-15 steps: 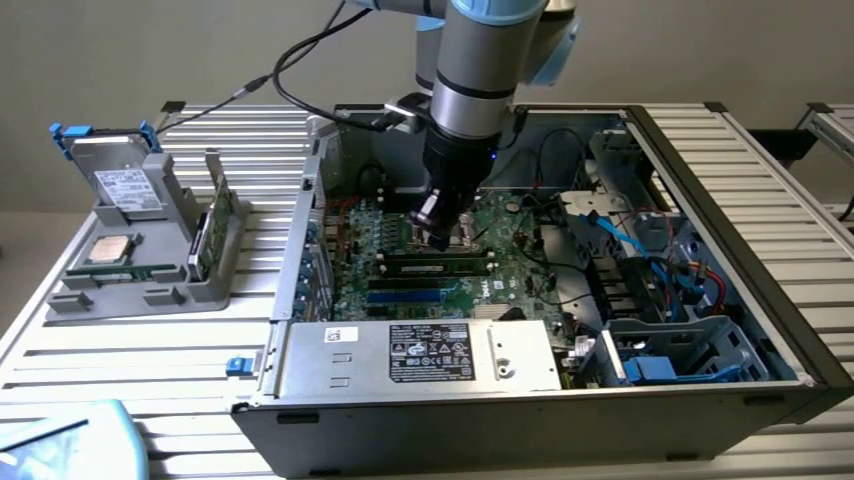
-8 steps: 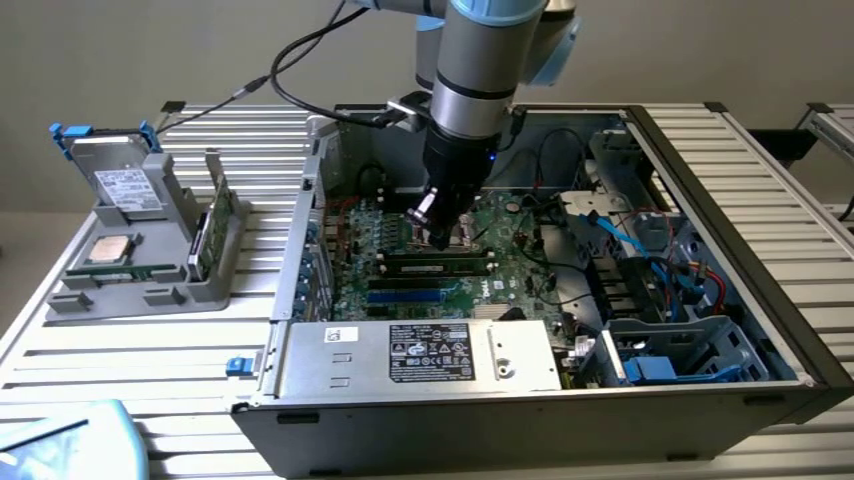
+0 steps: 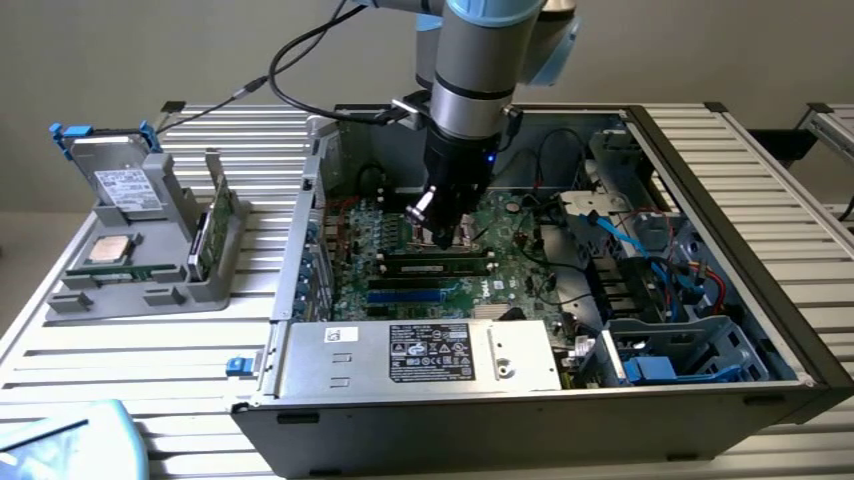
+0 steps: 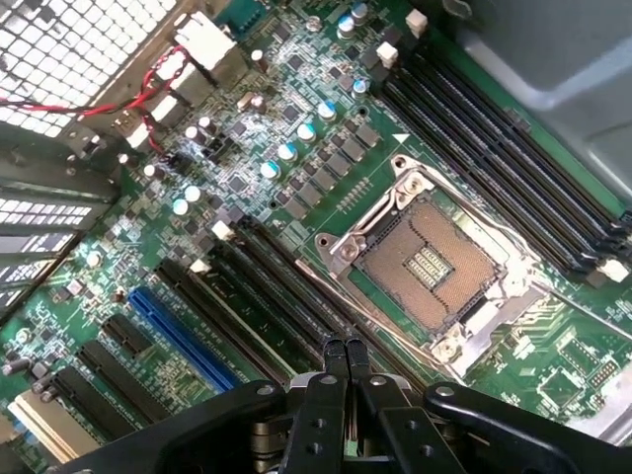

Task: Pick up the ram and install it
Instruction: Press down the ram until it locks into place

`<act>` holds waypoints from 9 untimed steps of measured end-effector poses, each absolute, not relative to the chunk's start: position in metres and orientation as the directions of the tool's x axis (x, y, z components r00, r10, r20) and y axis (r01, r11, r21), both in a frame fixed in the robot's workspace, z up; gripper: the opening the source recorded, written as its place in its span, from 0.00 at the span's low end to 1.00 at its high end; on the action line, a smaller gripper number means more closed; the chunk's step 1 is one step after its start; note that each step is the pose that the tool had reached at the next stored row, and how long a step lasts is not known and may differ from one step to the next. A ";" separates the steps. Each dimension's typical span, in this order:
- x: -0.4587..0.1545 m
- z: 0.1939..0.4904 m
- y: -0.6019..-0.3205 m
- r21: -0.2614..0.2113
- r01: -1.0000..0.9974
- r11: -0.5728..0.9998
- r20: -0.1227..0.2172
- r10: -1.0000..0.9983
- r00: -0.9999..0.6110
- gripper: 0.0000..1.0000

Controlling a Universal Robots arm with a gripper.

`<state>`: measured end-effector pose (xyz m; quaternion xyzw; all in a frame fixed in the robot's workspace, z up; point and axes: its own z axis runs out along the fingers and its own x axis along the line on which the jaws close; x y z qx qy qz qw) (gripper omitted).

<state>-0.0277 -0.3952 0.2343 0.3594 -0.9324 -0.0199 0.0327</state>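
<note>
Shut tight, the pincer [image 4: 345,348] has its two black fingers [image 4: 334,360] pressed tip to tip with nothing between them, hanging low over the motherboard [image 4: 296,188] inside the open case [image 3: 747,300]. In the wrist view the tips sit just above the dark memory slots [image 4: 257,296], beside the open, bare processor socket [image 4: 430,267]. A blue slot [image 4: 183,336] lies alongside the dark ones. In the exterior view a ram [image 3: 434,265] lies seated in a slot just under the pincer [image 3: 441,238], nearer the power supply [image 3: 427,355]. Farther off, on the exterior view's left, a grey holder [image 3: 147,270] on the table [image 3: 134,350] carries an upright green board [image 3: 210,232], a square silver chip [image 3: 110,249] and a drive [image 3: 118,180].
</note>
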 end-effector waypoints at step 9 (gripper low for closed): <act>-0.028 0.234 -0.395 0.045 -0.595 0.803 0.029 -0.596 -0.802 0.10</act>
